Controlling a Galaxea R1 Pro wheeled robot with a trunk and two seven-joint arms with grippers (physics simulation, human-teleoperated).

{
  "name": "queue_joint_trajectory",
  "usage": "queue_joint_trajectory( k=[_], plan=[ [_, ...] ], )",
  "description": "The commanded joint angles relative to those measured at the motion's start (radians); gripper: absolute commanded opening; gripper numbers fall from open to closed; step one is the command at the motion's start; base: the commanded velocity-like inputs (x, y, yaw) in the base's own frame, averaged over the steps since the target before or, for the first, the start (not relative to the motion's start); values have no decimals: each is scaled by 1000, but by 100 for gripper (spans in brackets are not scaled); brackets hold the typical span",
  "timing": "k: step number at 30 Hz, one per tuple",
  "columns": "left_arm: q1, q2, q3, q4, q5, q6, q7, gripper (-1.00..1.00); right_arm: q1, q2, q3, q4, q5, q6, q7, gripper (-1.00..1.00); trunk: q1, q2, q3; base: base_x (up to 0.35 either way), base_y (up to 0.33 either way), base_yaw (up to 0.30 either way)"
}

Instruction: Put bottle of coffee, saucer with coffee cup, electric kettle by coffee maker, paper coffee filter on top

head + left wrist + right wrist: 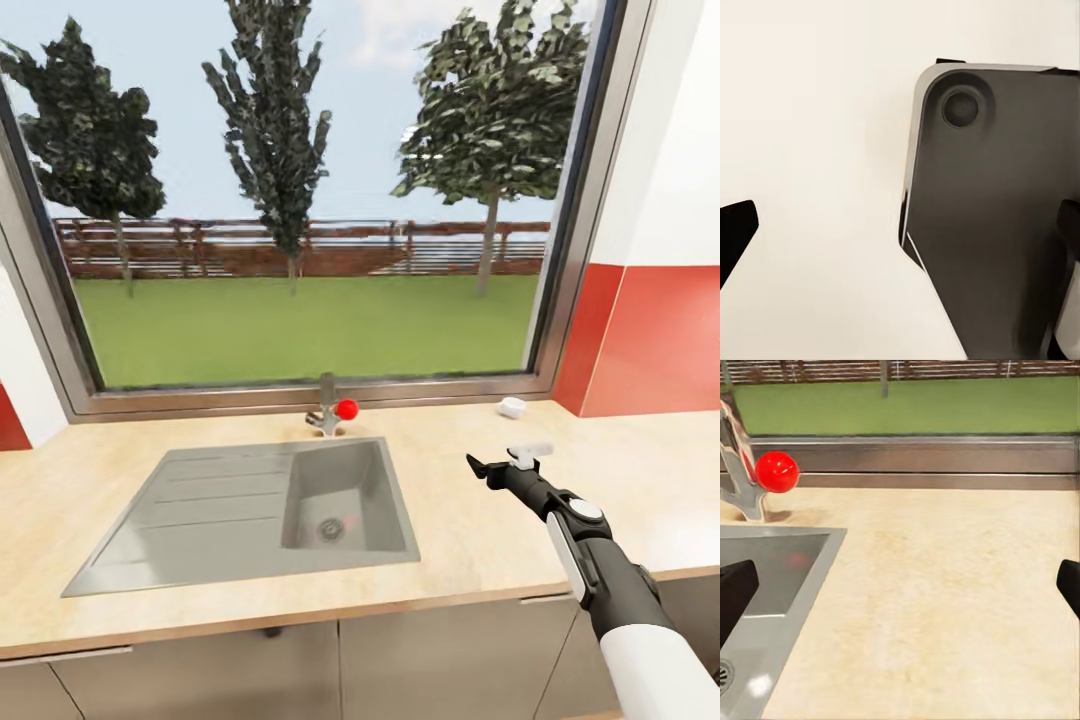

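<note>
Sink [250, 515] sits sunk into the desk [480, 560] on the left, red-knobbed faucet [335, 408] behind it. Right tool [508, 462] hovers over bare desk beside the basin, fingers spread wide, holding nothing. Small white object [511, 406] near the window; left tool's state I cannot tell.

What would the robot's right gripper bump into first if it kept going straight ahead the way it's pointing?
Probably nothing soon. The right gripper is open and points across bare countertop toward the window frame. The sink and faucet sit off to one side, so the frame looks first, though depth is unclear.
</note>
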Motion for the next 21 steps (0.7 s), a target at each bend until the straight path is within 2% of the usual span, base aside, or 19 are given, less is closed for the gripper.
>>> queue_joint_trajectory(
  k=[1,21],
  plan=[
    [0,0,7,-1,-10,-3,3,100,0,0,-2,-1,-2,6,6,100,1,0,-2,190,-237,0],
    [0,1,8,-1,-10,-3,3,100,0,0,-2,-2,-2,6,6,100,1,0,-33,190,-236,0]
  ],
)
